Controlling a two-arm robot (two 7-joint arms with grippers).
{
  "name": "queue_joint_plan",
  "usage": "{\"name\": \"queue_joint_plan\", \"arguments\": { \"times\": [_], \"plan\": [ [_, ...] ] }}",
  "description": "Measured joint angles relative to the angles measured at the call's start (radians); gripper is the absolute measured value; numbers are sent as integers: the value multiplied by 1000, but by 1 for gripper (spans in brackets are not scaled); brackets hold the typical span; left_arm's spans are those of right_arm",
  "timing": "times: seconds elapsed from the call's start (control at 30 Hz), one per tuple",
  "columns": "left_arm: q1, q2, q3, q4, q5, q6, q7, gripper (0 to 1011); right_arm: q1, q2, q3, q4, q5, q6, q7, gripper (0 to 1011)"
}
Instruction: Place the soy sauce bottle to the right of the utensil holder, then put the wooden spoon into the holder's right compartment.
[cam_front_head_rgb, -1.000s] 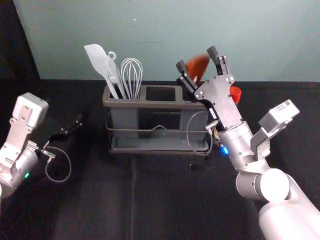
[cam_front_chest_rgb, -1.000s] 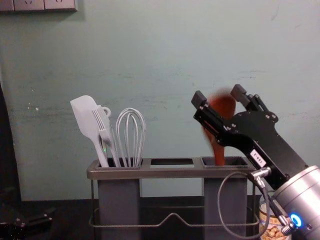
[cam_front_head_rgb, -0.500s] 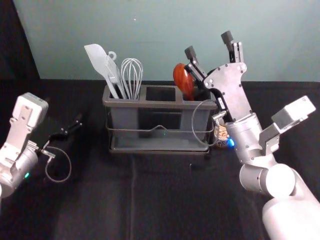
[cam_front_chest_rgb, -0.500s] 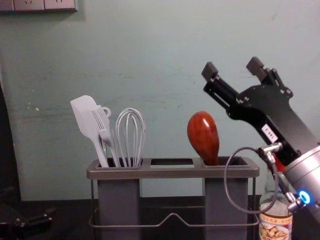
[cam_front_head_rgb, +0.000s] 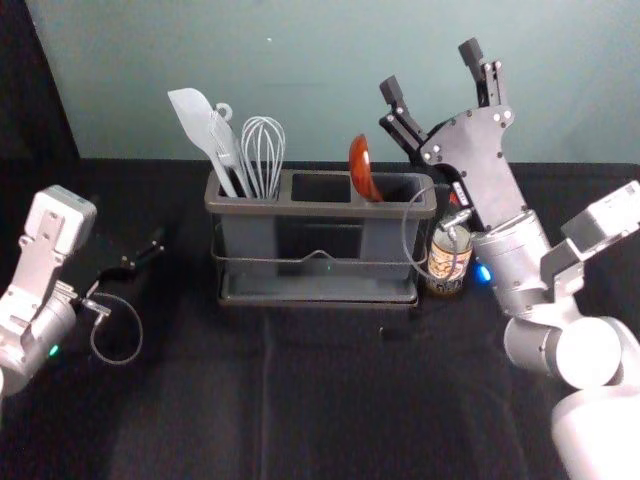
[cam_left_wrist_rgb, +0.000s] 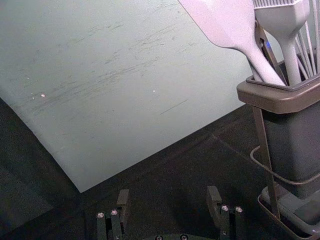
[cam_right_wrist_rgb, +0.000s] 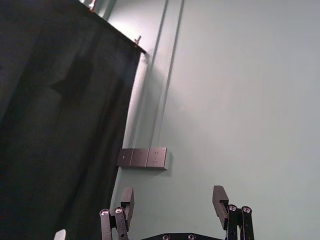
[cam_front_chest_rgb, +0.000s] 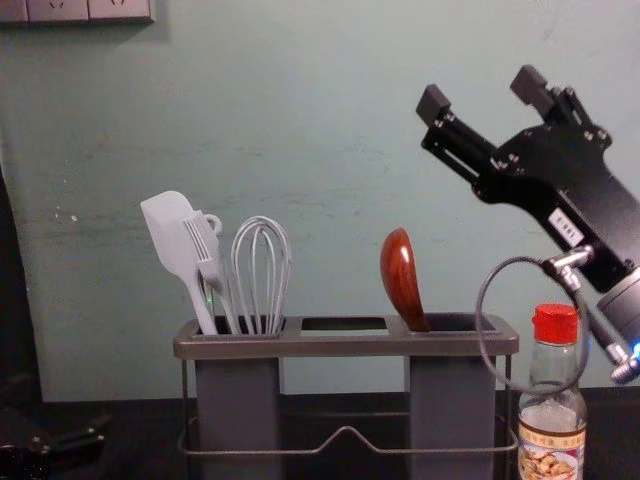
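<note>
Up and off to the right goes the right gripper (cam_front_head_rgb: 430, 68) compared with a moment ago, now well clear of the wooden spoon (cam_front_chest_rgb: 402, 278), its jaws spread wide with nothing between them. That spoon stands bowl up in the right compartment of the utensil holder (cam_front_chest_rgb: 345, 346), leaning left and turned more edge-on than before. Just beside the holder's right end, the soy sauce bottle (cam_front_chest_rgb: 554, 405) stands upright under its red cap. Over on the near left, the left gripper (cam_front_head_rgb: 130, 264) is parked, jaws apart and empty.
</note>
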Motion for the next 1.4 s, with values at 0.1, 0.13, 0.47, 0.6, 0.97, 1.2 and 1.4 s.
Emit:
{"name": "queue_joint_plan", "arguments": {
  "times": [0.1,0.13,0.47,0.6,0.97,1.2,1.4],
  "plan": [
    [0,0,0,0,0,0,0,1000,-7,11,3,-25,-20,0,-10,1004],
    [0,0,0,0,0,0,0,1000,-11,19,6,-41,-30,0,-17,1004],
    [0,0,0,0,0,0,0,1000,-37,81,50,-127,-47,9,-49,1004],
    [0,0,0,0,0,0,0,1000,-47,99,77,-140,-30,17,-55,1004],
    [0,0,0,0,0,0,0,1000,-114,143,177,-197,-130,190,-162,1004],
    [0,0,0,0,0,0,0,1000,-170,195,194,-219,-191,385,-213,1004],
    [0,0,0,0,0,0,0,1000,-188,231,183,-206,-212,467,-218,1004]
  ]
}}
